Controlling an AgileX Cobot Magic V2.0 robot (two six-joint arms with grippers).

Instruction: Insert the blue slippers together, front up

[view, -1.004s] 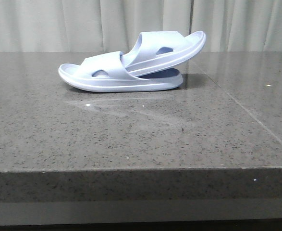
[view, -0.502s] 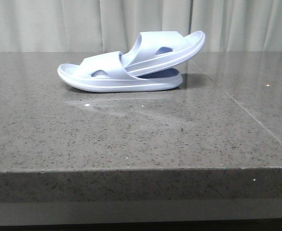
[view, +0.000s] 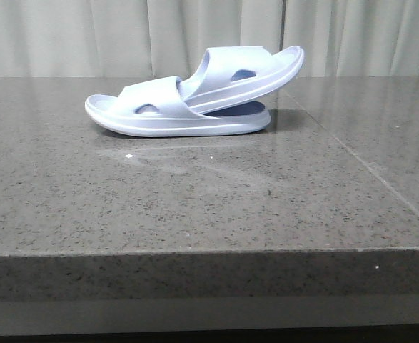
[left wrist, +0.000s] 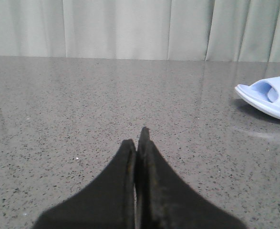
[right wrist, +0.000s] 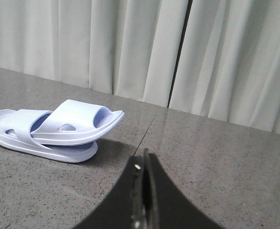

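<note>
The two blue slippers sit nested on the grey stone table [view: 195, 207] near its far edge. The lower slipper [view: 134, 114] lies flat. The upper slipper [view: 245, 71] has one end tucked under the lower one's strap and tilts up to the right. In the right wrist view the pair [right wrist: 54, 129] lies apart from my right gripper [right wrist: 144, 157], which is shut and empty. In the left wrist view only one end of a slipper [left wrist: 271, 95] shows at the edge, far from my left gripper [left wrist: 137, 138], which is shut and empty. Neither gripper shows in the front view.
Pale curtains [view: 123, 36] hang behind the table. A thin seam [view: 366, 168] runs across the tabletop on the right. The table's front edge [view: 209, 250] is near the camera.
The slipper pair has shifted very slightly to the left in the front view. Nothing else has changed.
</note>
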